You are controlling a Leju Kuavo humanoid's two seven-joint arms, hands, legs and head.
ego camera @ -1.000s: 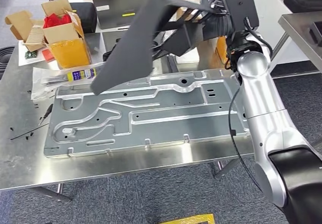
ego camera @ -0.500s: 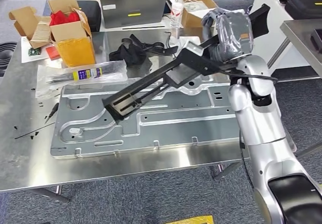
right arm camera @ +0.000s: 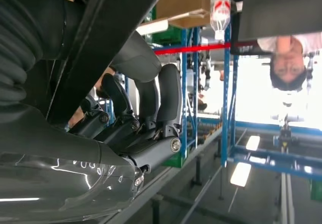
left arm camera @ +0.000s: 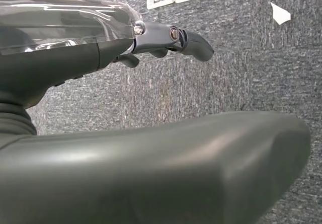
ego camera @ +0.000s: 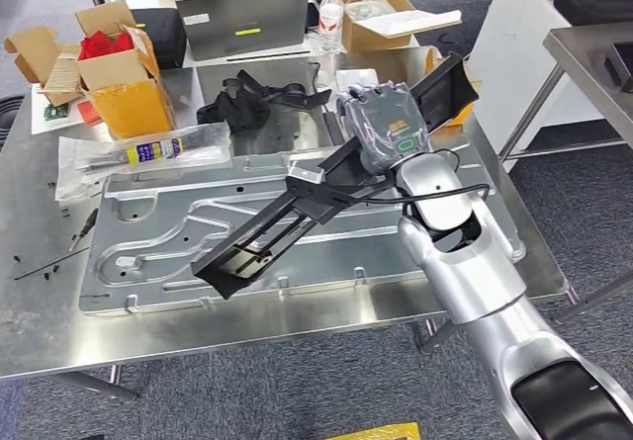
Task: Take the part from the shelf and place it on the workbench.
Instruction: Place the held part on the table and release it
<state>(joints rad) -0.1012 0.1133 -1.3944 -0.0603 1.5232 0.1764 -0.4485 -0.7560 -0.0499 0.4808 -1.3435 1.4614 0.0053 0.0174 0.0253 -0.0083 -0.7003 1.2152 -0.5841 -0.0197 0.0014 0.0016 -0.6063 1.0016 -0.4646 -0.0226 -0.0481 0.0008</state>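
Over workbench (ego camera: 30, 262), right hand (ego camera: 381, 129) (fingers curled) grips part (ego camera: 291, 218).

Black part (ego camera: 261, 237); silver workbench (ego camera: 45, 321); yellow box (ego camera: 135, 99).

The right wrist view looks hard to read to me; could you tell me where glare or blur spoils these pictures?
Right wrist view: bright backlight washes out the far background behind the right hand. Head view: sharp, with soft glare on the steel workbench. Left wrist view: the left hand is sharp, the carpet slightly soft.
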